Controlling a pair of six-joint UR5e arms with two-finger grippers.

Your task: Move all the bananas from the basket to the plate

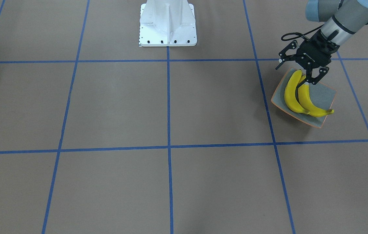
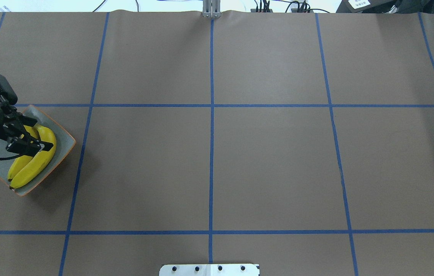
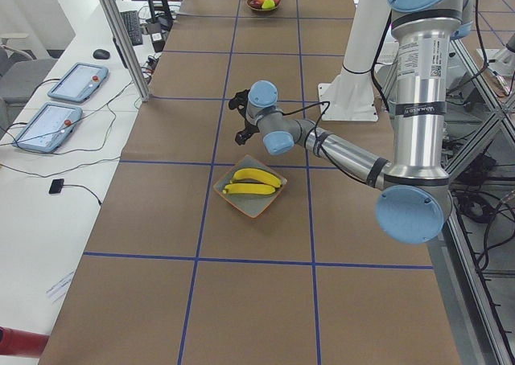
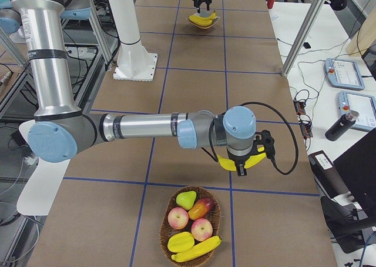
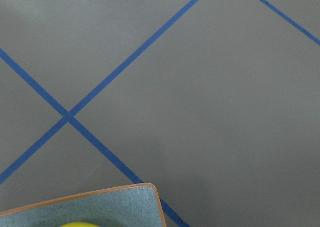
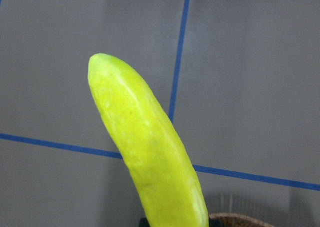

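One round woven basket (image 4: 163,230) holds one smooth curved banana (image 4: 197,249); at its one o'clock a second banana (image 6: 150,157) hangs at the right gripper (image 4: 241,166), grip unreadable. Farther, two bananas (image 1: 291,94) lie on one glossy square plate (image 1: 324,94), left gripper (image 1: 296,75) splayed above.

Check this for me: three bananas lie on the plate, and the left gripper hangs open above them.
The count is wrong. Two bananas lie on the plate, not three, side by side, as the exterior front-facing view shows. The rest holds: the left gripper hangs above them with its jaws open.
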